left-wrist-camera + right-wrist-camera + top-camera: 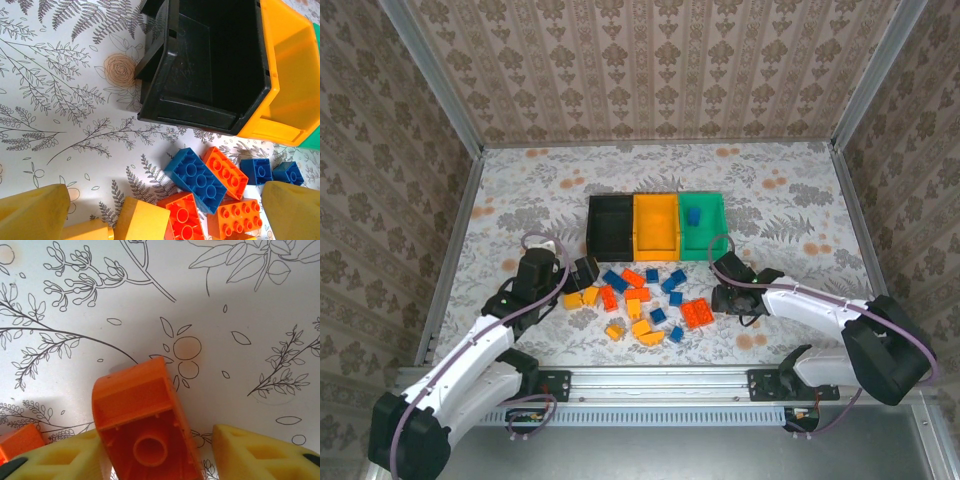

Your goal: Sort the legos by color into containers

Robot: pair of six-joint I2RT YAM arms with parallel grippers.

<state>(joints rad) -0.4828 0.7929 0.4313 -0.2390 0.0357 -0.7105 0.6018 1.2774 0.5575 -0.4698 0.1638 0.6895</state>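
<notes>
Bench (520,180) under a flowered cover, walled on three sides. Row of three joined bins at centre back: black bin (593,228), orange bin (655,245), green bin (719,215), the last with one blue brick (692,215) inside. Heap of bricks (640,300) just in front of the row, with yellow-orange, red-orange and blue mixed and nearly all unsorted.

Left tool (585,272) spread wide at the heap's left edge, above yellow-orange bricks, holding nothing. Right tool (156,440) at the heap's right edge, part-spread around a red-orange brick (140,400): one finger (60,457) touching, the other (260,452) just clear, so not yet pinching.

Step in hand, by judgement: grasp of this brick. Next called for: closing the last gap, lifting, and carrying back and left to a bin.

Brick's hollow underside toward the wrist camera, studs facing away. Long axis seemingly along the fingers, leaning slightly.
</notes>
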